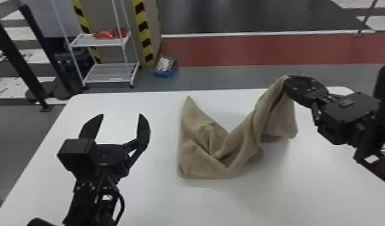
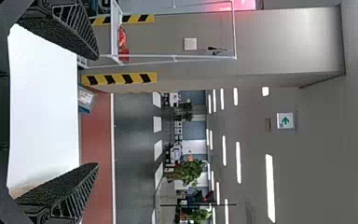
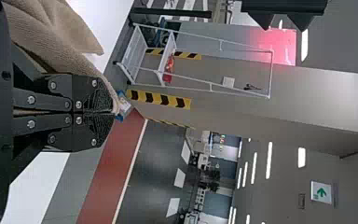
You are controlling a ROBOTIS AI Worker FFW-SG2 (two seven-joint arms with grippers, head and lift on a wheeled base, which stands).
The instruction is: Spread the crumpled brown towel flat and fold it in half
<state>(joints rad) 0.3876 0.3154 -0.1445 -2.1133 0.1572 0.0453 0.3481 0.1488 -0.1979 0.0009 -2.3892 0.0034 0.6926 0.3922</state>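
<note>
My right gripper (image 1: 287, 78) is raised above the table's right side, shut on a corner of the brown towel (image 1: 206, 141). From there the towel slopes down in folds to the table, where its left part lies creased with one corner pointing to the far edge. In the right wrist view, the right gripper (image 3: 114, 112) pinches the cloth, and more of the towel (image 3: 51, 39) hangs beside it. My left gripper (image 1: 121, 117) stands open over the table, left of the towel, nothing between its fingers. The left gripper (image 2: 98, 112) shows spread fingers in its wrist view too.
The white table (image 1: 158, 198) lies under both arms. Beyond its far edge stand a white wire cart (image 1: 109, 72) holding something red and a blue bin (image 1: 166, 67) on the floor. Yellow-black striped posts (image 1: 145, 36) rise behind the cart.
</note>
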